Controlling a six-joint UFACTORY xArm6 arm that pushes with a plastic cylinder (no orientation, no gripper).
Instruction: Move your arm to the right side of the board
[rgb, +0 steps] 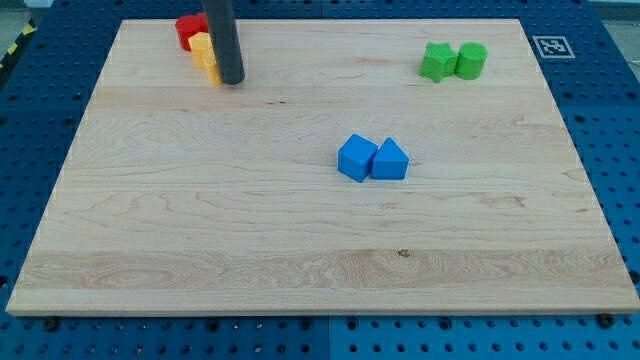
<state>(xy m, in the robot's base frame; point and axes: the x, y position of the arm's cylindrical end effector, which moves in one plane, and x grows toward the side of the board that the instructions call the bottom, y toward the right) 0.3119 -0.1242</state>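
One dark rod only, no gripper to open or close, nothing held; my tip (232, 81) down on the wooden tabletop (200, 240) at far left. Just left of my tip, touching or nearly so: yellow blocks (205, 55), red blocks (189, 29) behind. Mid-board: blue cube (356, 158) against blue wedge-like block (390, 160). Far right: green star-like block (437, 62) beside green cylinder (471, 61).

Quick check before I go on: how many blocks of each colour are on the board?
Blue: 2, a cube and a wedge-like block
Green: 2, a star-like block and a cylinder
Red: 2
Yellow: 2, beside my tip
Total: 8
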